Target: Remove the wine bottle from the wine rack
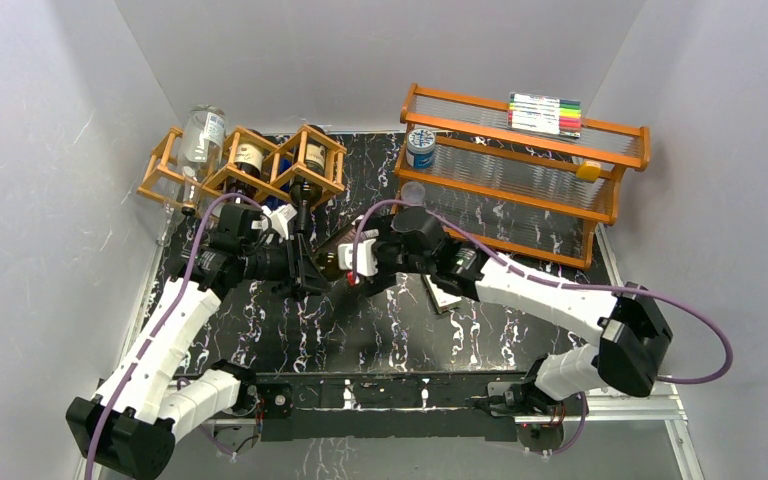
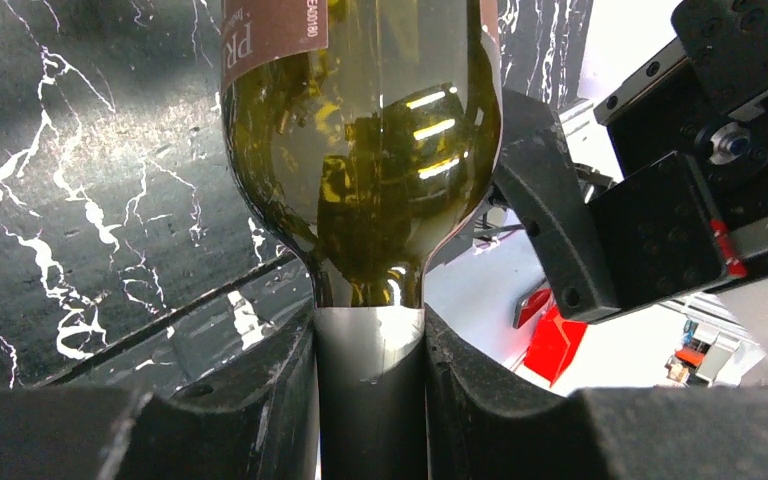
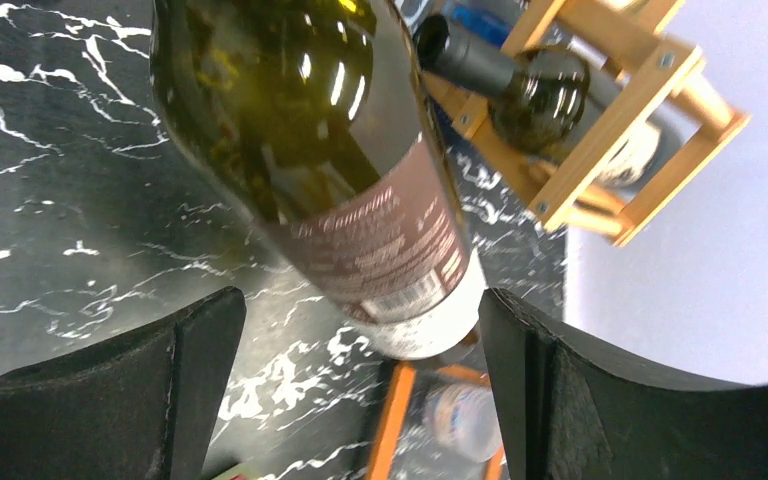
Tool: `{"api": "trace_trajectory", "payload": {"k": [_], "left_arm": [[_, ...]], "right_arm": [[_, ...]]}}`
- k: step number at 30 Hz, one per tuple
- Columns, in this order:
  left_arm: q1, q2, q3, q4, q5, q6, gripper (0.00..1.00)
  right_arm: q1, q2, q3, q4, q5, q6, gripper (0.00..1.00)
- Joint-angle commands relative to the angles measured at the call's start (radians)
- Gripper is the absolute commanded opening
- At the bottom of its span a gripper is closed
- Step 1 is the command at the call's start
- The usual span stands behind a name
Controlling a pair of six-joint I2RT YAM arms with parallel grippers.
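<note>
Black marble bench (image 1: 400, 340) underneath; dark green glass wine bottle (image 2: 360, 150) is off the orange-brown wooden lattice rack (image 3: 610, 140), pinched at the neck by the left end effector (image 2: 370, 335). Right end effector (image 3: 360, 315) is spread around its base, probably to steady it.

One wine rack (image 1: 156, 162) at eleven o'clock; three dark wine bottles (image 1: 250, 155); one clear bottle (image 1: 201, 133); one shelf (image 1: 520, 170) at one o'clock.
</note>
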Motion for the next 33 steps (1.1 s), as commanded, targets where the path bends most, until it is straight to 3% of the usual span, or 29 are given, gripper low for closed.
{"api": "trace_trajectory", "payload": {"k": [1,12,26,29,30,33], "left_arm": [[-0.004,-0.053,0.004,0.041,0.069,0.023,0.0],[-0.009,-0.035,0.028,-0.016,0.069,0.055,0.0],[-0.008,-0.014,0.038,-0.041,0.058,0.063,0.0],[-0.008,-0.023,0.044,-0.045,0.059,0.059,0.0],[-0.008,-0.027,0.046,-0.046,0.055,0.057,0.04],[-0.009,-0.049,0.057,-0.047,0.03,0.048,0.33]], "right_arm": [[0.033,0.035,-0.012,0.2,0.009,-0.214,0.98],[0.043,0.183,0.068,0.179,-0.148,-0.238,0.98],[0.098,0.238,0.04,0.341,-0.091,-0.14,0.98],[0.1,0.244,0.039,0.36,-0.087,-0.107,0.92],[0.1,0.245,0.034,0.376,-0.081,-0.083,0.89],[0.101,0.231,0.007,0.437,-0.052,-0.045,0.8]]}}
